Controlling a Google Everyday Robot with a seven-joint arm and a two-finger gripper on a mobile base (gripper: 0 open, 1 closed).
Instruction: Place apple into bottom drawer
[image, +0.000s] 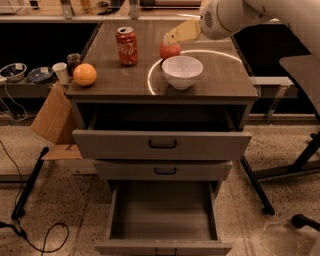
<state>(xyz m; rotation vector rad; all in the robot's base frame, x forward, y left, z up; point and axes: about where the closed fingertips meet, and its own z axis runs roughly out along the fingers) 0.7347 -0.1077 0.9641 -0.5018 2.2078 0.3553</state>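
Observation:
The apple (170, 51), red-pink, sits on the cabinet top just behind the white bowl (182, 71). My gripper (172, 38) reaches in from the upper right and hangs right over the apple's top, touching or nearly touching it. The bottom drawer (162, 246) is pulled far out at the floor. Its deep grey interior holds nothing.
A red soda can (127, 46) stands left of the apple. An orange fruit (84, 74) lies at the top's left front corner. The top drawer (162, 144) is pulled out and the middle one (164, 170) slightly. A chair base (300, 165) stands at right, cardboard (52, 120) and cables at left.

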